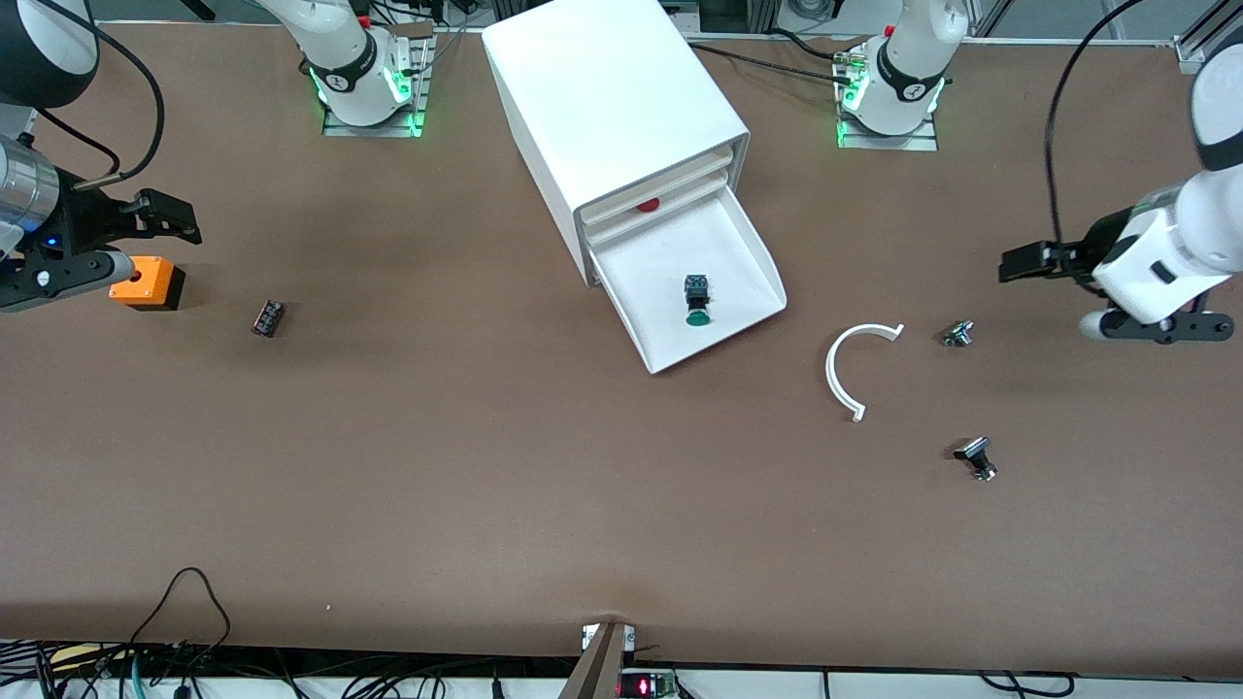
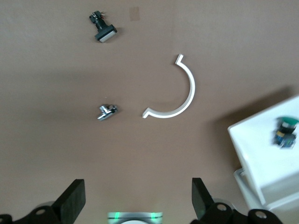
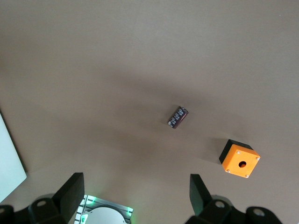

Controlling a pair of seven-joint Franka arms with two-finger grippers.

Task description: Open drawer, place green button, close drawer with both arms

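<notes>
Front view: button [image 1: 696,300] lies mid-floor in open drawer [image 1: 746,254].

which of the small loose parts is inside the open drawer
The button, green cap and black-and-blue body; the others lie on the table outside the drawer.

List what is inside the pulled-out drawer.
The drawer holds only the button, lying on its side with the green cap toward the front camera. The part of the tray under the cabinet is hidden.
</notes>
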